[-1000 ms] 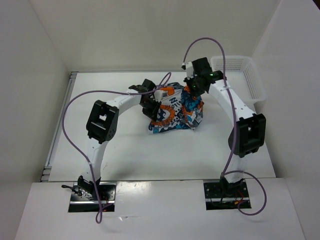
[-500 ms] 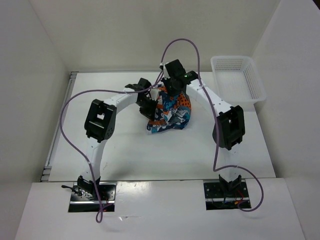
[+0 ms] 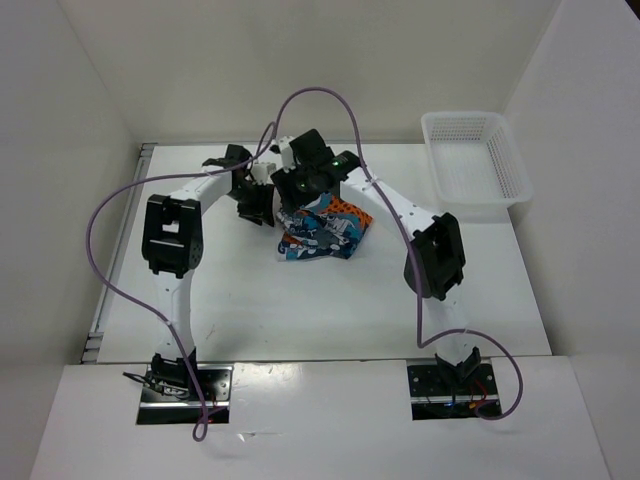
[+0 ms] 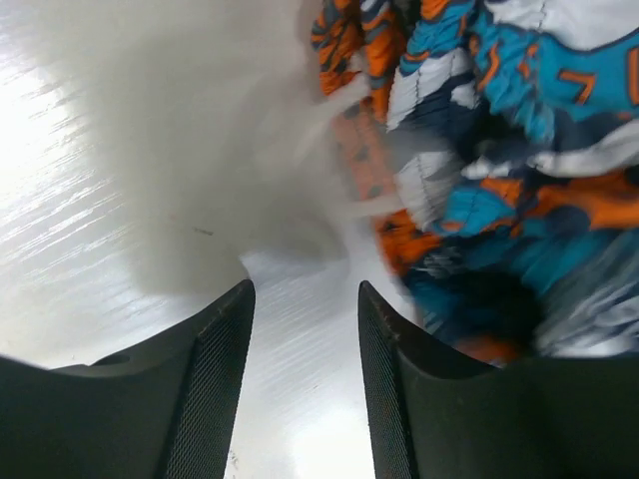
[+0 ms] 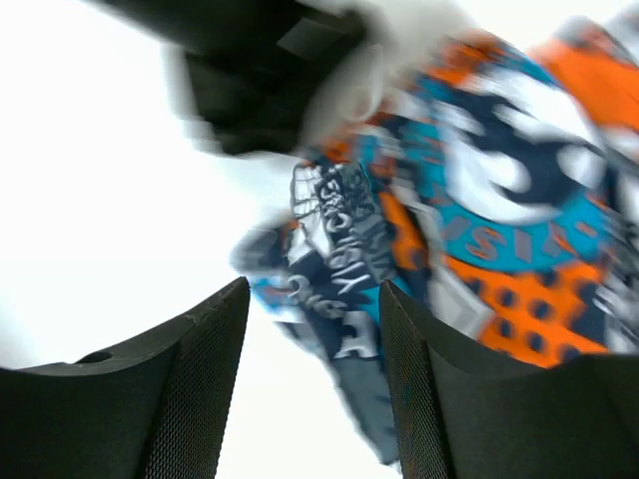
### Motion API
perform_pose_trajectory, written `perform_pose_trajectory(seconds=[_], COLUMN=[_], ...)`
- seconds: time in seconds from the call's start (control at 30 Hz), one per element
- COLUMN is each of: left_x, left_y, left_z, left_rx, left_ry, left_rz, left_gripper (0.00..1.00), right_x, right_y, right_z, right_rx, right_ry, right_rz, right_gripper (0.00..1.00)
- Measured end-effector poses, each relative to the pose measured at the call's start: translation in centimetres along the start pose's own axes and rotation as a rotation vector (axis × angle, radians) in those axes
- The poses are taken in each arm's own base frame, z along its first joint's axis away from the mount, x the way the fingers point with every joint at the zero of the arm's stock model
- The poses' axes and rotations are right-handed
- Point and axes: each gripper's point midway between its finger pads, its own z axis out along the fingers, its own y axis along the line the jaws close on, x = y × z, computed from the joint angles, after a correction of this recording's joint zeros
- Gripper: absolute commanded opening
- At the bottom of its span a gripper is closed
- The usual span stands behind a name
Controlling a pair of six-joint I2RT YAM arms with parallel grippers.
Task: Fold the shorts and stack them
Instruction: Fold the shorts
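The shorts lie bunched in a small heap on the white table, printed in blue, orange, white and black. My left gripper is open and empty just left of the heap; in the left wrist view bare table shows between the jaws and the shorts fill the upper right. My right gripper hovers over the heap's far left edge, open and empty. In the right wrist view the shorts lie above and right of the jaws, blurred.
A white plastic mesh basket stands at the table's far right. White walls close in the table on the left, back and right. Purple cables loop above both arms. The left arm's black wrist shows blurred near the right gripper.
The right arm has swung left across the shorts, from their right side to their far left edge. The left gripper has drawn back to the left. The heap has shifted left and become more compact.
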Motion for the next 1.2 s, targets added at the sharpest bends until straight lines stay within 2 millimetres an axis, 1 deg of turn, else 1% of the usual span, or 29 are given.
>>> perform_pose_trajectory(seconds=[0.07, 0.13, 0.17, 0.23, 0.3, 0.33, 0.37, 0.4, 0.47, 0.53, 0.6, 0.63, 0.67, 0.7, 0.77, 0.8, 0.83, 0.87, 0.9, 0.97, 1.0, 1.1, 1.13, 1.2], left_x=[0.1, 0.1, 0.0, -0.7, -1.6, -2.2, -2.9, -3.7, -5.1, -6.2, -6.6, -6.2, -5.6, -4.9, -2.7, -1.4, -0.2, 1.0, 2.1, 3.6, 3.4, 3.4, 3.4, 3.7], left_y=[0.5, 1.0, 1.3, 2.2, 2.3, 2.2, 1.5, 0.5, -2.6, -6.0, -9.0, -10.2, -10.9, -11.1, -10.2, -9.4, -8.4, -7.5, -6.6, -5.5, -5.4, -5.2, -5.2, -5.3], left_z=[-0.3, -0.6, -1.0, -2.0, -3.6, -4.6, -5.5, -6.4, -7.8, -8.2, -7.5, -6.7, -5.8, -5.0, -2.9, -1.9, -1.1, -0.4, 0.4, 1.4, 1.4, 1.4, 1.3, 1.2], left_rx=[-0.004, -0.011, -0.018, -0.041, -0.068, -0.080, -0.084, -0.085, -0.073, -0.060, -0.051, -0.051, -0.052, -0.059, -0.094, -0.112, -0.132, -0.148, -0.164, -0.178, -0.177, -0.185, -0.186, -0.185], left_ry=[0.000, 0.003, 0.002, -0.020, -0.052, -0.075, -0.099, -0.126, -0.173, -0.206, -0.216, -0.200, -0.179, -0.159, -0.090, -0.052, -0.015, 0.023, 0.057, 0.101, 0.092, 0.076, 0.070, 0.065], left_rz=[-0.013, -0.025, -0.032, -0.041, -0.034, -0.026, -0.009, 0.015, 0.084, 0.160, 0.227, 0.249, 0.265, 0.274, 0.273, 0.266, 0.256, 0.243, 0.231, 0.217, 0.214, 0.219, 0.221, 0.222], left_gripper=[0.55, 0.55, 0.57, 0.58, 0.62, 0.64, 0.65, 0.65, 0.65, 0.65, 0.65, 0.65, 0.65, 0.64, 0.59, 0.56, 0.52, 0.51, 0.51, 0.50, 0.50, 0.50, 0.51, 0.52], right_x=[-1.2, -2.6, -3.0, -3.1, -2.1, -1.1, -0.1, 1.0, 3.3, 5.7, 8.0, 9.3, 10.7, 11.7, 13.2, 13.6, 13.9, 14.1, 14.4, 15.2, 15.7, 17.7, 18.3, 19.0], right_y=[2.5, 4.3, 4.7, 4.6, 3.3, 2.4, 1.4, 0.3, -2.3, -4.7, -6.3, -6.7, -6.7, -6.6, -6.5, -6.5, -6.5, -6.5, -6.6, -6.6, -6.6, -6.4, -6.2, -5.9], right_z=[-0.6, -1.4, -1.8, -2.7, -3.7, -4.3, -4.9, -5.4, -6.1, -6.0, -5.3, -4.9, -4.5, -4.3, -3.8, -3.7, -3.5, -3.4, -3.2, -2.9, -2.7, -2.1, -1.9, -1.6], right_rx=[-0.092, -0.152, -0.160, -0.136, -0.082, -0.049, -0.015, 0.015, 0.084, 0.153, 0.194, 0.197, 0.192, 0.185, 0.177, 0.176, 0.175, 0.176, 0.176, 0.173, 0.171, 0.147, 0.134, 0.110], right_ry=[-0.031, -0.072, -0.085, -0.100, -0.094, -0.080, -0.066, -0.052, -0.016, 0.030, 0.077, 0.106, 0.138, 0.162, 0.192, 0.199, 0.203, 0.203, 0.205, 0.214, 0.222, 0.255, 0.266, 0.280], right_rz=[-0.032, -0.067, -0.086, -0.125, -0.155, -0.169, -0.179, -0.184, -0.192, -0.202, -0.213, -0.219, -0.228, -0.236, -0.250, -0.256, -0.261, -0.263, -0.265, -0.268, -0.270, -0.277, -0.279, -0.284], right_gripper=[0.60, 0.60, 0.60, 0.60, 0.59, 0.59, 0.59, 0.58, 0.57, 0.57, 0.58, 0.58, 0.58, 0.58, 0.52, 0.44, 0.41, 0.37, 0.30, 0.22, 0.17, 0.08, 0.02, 0.00])
